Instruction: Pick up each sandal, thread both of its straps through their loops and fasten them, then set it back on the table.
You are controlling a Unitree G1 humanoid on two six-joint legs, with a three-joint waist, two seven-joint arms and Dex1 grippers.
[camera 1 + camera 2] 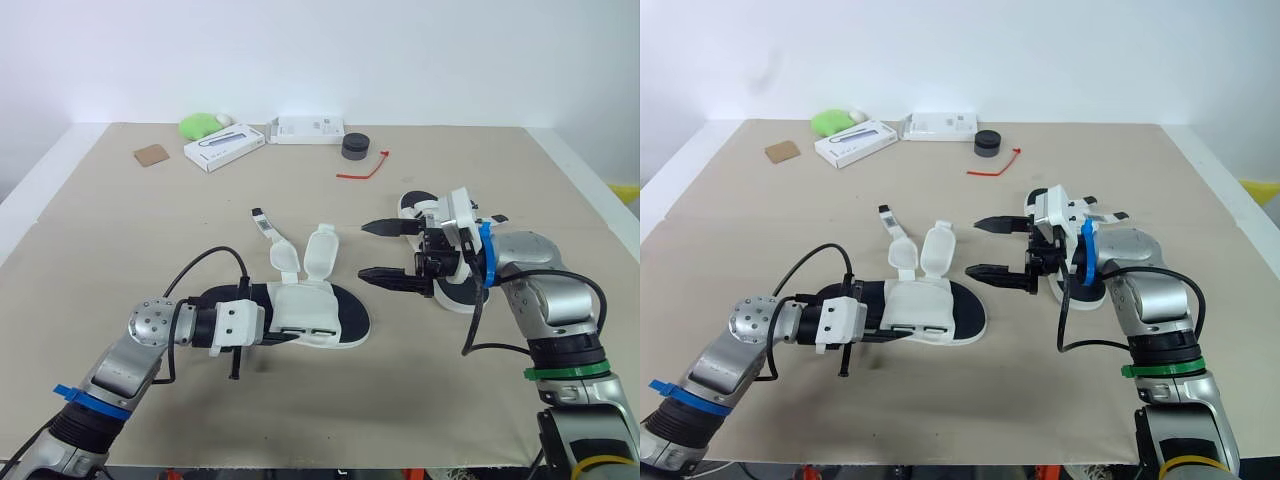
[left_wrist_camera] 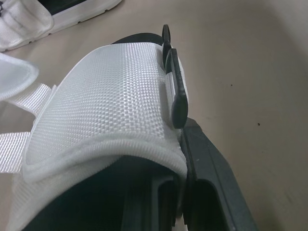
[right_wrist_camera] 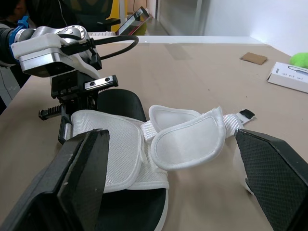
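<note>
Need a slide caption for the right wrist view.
Open right end effector faces a black-soled sandal with both white straps unfastened; left end effector at its opposite end.

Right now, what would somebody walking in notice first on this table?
A white-and-black sandal lies in the middle of the tan table with both straps flipped up and unfastened, and the left gripper is at its heel end. The right gripper hangs wide open to the right of those straps, with the second sandal behind it.
</note>
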